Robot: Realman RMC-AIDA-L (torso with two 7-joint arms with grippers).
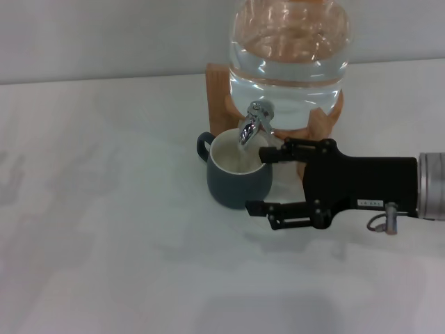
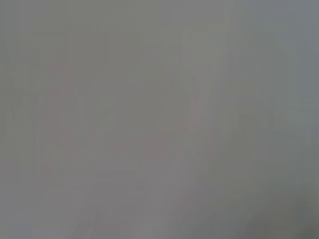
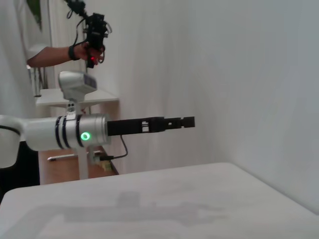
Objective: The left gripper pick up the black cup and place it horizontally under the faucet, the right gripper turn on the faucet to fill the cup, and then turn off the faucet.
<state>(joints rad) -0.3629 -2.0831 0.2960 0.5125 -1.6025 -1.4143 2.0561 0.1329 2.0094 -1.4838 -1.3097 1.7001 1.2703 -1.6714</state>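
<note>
The cup point(image 1: 238, 177) sits mid-frame on the desk point(image 1: 104, 243), right under the faucet point(image 1: 254, 123). The right claw point(image 1: 263, 179), wide open, is beside it at centre right. It could easily nudge the cup off-line when reaching for the lever, and water would spill. The left claw point(image 3: 187, 122) is parked well away; can't tell its fingers.
</note>
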